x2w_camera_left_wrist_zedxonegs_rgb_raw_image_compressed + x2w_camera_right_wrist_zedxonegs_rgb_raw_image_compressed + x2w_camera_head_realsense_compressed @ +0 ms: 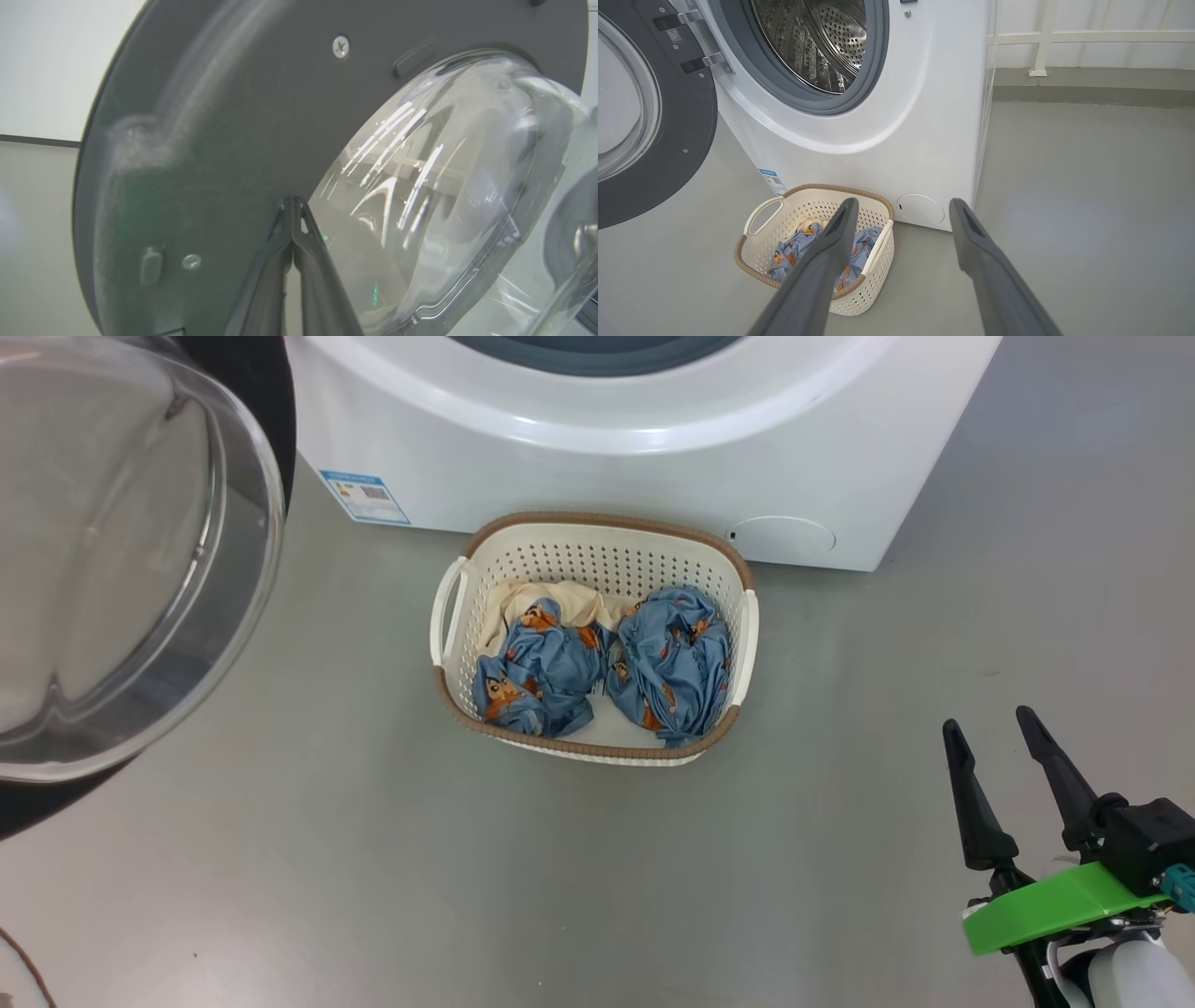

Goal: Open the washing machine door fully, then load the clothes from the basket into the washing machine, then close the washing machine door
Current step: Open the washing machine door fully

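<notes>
Head view, looking down at a grey floor point(373, 877). The white washing machine point(635, 457) stands at 12 o'clock, with a blue label sticker point(364, 497) on its lower front at 11 o'clock and a round flap point(780, 537) at 1 o'clock. The washing machine door point(112, 560) is swung open at 9 o'clock, its clear glass bowl bulging toward the camera inside a black ring.

The basket point(597, 555) sits on the floor at the centre, just in front of the machine. The clothes point(597, 663) lie inside it: two bunched blue garments at 7 and 4 o'clock within the basket, and a cream cloth at 11 o'clock.

The right gripper point(988, 719) is at 4 o'clock, well apart from the basket, its two dark fingers spread and empty. In the right wrist view the steel drum point(822, 42) and its grey gasket point(873, 70) show at 11 o'clock, above the basket.

In the left wrist view the left gripper point(293, 201) rises from 6 o'clock with its fingers pressed together, holding nothing. Its tips lie at the dark inner face of the door, just beside the glass bowl's edge; whether they touch it cannot be told.
</notes>
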Motion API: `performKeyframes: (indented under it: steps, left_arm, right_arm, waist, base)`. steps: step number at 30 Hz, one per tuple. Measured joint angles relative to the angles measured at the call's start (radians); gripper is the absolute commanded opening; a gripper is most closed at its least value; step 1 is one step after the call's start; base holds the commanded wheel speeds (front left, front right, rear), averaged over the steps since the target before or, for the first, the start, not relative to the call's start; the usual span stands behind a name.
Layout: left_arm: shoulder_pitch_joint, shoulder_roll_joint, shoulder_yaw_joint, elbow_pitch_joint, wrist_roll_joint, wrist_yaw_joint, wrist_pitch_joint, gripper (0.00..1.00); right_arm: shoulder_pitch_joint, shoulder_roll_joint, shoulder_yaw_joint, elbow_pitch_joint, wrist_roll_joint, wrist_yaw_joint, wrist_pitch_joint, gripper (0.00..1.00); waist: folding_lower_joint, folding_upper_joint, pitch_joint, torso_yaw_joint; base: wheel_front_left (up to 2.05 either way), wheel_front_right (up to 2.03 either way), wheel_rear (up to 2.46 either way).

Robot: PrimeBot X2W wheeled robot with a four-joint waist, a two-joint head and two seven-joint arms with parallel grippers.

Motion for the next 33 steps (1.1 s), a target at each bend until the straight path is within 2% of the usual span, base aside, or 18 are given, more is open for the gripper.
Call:
performKeyframes:
  steps: [7,12,16,17,18,19,25,33]
  left_arm:
    - [0.066,-0.053,-0.008,-0.147,0.023,-0.010,0.000,0.00]
    - [0.171,-0.087,-0.085,-0.281,0.030,-0.017,0.000,0.00]
    - [0.246,-0.092,-0.166,-0.378,0.027,-0.017,0.000,0.00]
    - [0.262,-0.091,-0.193,-0.395,0.015,-0.017,0.000,0.37]
    - [0.277,-0.091,-0.223,-0.411,-0.004,-0.017,0.000,0.78]
    - [0.292,-0.091,-0.255,-0.427,-0.014,-0.012,0.000,1.00]
    - [0.348,-0.089,-0.413,-0.516,-0.055,0.035,0.000,1.00]
    - [0.392,-0.086,-0.520,-0.535,-0.017,0.040,0.000,1.00]
  right_arm:
    - [0.000,0.009,-0.002,0.016,0.000,0.000,-0.001,1.00]
    - [0.001,0.018,-0.003,0.022,0.002,0.000,-0.008,1.00]
    - [0.002,0.026,-0.001,0.025,0.002,0.000,-0.010,1.00]
    - [0.002,0.027,0.000,0.026,0.003,0.000,-0.010,1.00]
    - [0.002,0.028,0.000,0.026,0.003,0.000,-0.010,1.00]
    - [0.002,0.029,0.002,0.025,0.003,0.000,-0.010,1.00]
    - [0.003,0.039,0.004,0.025,0.003,0.000,-0.011,1.00]
    - [0.010,0.055,0.006,0.014,0.003,0.000,-0.011,1.00]
  waist:
    - [0.0000,0.0000,-0.026,0.000]
    - [0.0000,0.0000,-0.047,-0.005]
    - [0.0000,0.0000,-0.062,-0.016]
    - [0.0000,0.0000,-0.066,-0.020]
    - [0.0000,0.0000,-0.068,-0.025]
    - [0.0000,0.0000,-0.071,-0.030]
    - [0.0000,0.0000,-0.084,-0.064]
    - [0.0000,0.0000,-0.102,-0.120]
  base:
    - [0.00,0.00,0.00]
    - [0.00,0.00,0.00]
    - [0.00,0.00,0.00]
    - [0.00,0.00,0.00]
    - [0.00,0.00,0.00]
    - [0.00,0.00,0.00]
    - [0.00,0.00,0.00]
    - [0.00,0.00,0.00]
